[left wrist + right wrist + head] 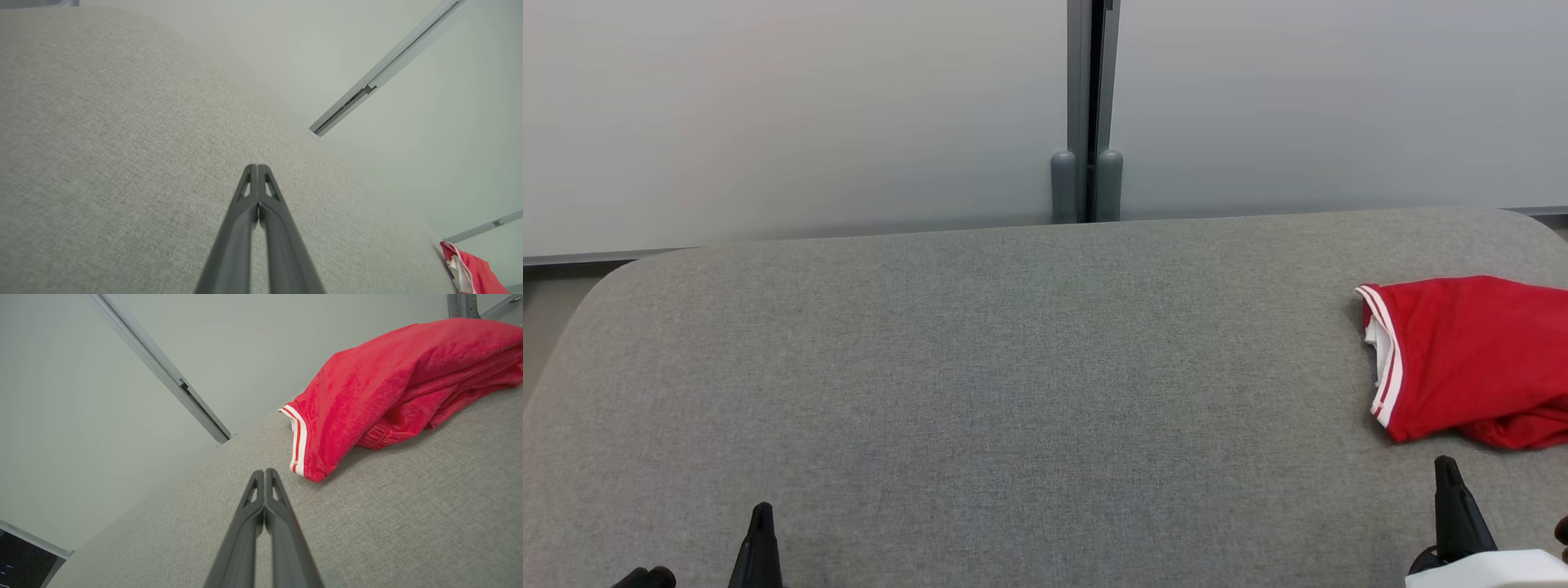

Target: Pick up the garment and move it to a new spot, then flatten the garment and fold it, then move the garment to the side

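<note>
At the right edge of the frame: red garment [1470,359], bunched soft fleecy knit with a white-striped hem, on the grey woven tabletop [1013,367]. Right gripper [1445,464] is just below it, left gripper [761,510] at lower left. Both are pressed together and empty. Risk: the garment lies near the edge, so a shallow pinch could catch one layer or drag it off.

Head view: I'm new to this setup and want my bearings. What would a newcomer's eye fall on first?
The red garment stands out first, lying bunched at the right edge of the grey fabric surface, its white-and-red striped trim facing the middle. Next come the left gripper and the right gripper at the near edge, both shut and holding nothing, the right one just short of the garment.
</note>
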{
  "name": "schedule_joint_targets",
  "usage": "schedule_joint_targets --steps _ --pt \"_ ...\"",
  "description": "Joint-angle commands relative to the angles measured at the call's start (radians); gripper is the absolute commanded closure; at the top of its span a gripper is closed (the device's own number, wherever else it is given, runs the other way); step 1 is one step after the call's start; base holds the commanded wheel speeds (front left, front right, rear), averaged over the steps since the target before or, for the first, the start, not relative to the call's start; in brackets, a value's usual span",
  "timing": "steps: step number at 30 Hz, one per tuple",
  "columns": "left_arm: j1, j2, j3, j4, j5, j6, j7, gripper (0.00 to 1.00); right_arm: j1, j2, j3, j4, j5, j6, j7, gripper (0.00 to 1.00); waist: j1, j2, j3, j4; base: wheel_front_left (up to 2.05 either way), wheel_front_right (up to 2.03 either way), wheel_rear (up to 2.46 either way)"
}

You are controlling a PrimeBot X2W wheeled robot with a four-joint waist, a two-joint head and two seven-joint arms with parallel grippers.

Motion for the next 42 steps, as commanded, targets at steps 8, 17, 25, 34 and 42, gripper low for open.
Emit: schedule_joint_targets --steps 8,17,25,34,42 --pt "-0.053 0.009 0.014 -0.017 -0.117 -0.017 0.031 1.00 -0.042 -0.012 -0.008 -0.005 0.131 0.000 0.032 1.00 0.0000 -0.0001 0.002 0.000 0.00 0.00 0.00" --pt "-0.080 0.010 0.022 -0.019 -0.227 -0.028 0.061 1.00 -0.063 -0.014 -0.010 0.001 0.252 0.000 0.062 1.00 0.0000 -0.0001 0.005 0.000 0.00 0.00 0.00" --pt "-0.101 0.011 0.029 -0.020 -0.317 -0.036 0.085 1.00 -0.079 -0.015 -0.012 0.006 0.352 0.000 0.086 1.00 0.0000 -0.0001 0.008 0.000 0.00 0.00 0.00" --pt "-0.121 0.012 0.036 -0.022 -0.410 -0.045 0.111 1.00 -0.096 -0.016 -0.013 0.010 0.455 0.000 0.112 1.00 0.0000 -0.0001 0.011 0.000 0.00 0.00 0.00" --pt "-0.140 0.013 0.042 -0.023 -0.488 -0.053 0.131 1.00 -0.111 -0.017 -0.015 0.014 0.539 0.000 0.133 1.00 0.0000 -0.0001 0.014 0.000 0.00 0.00 0.00"
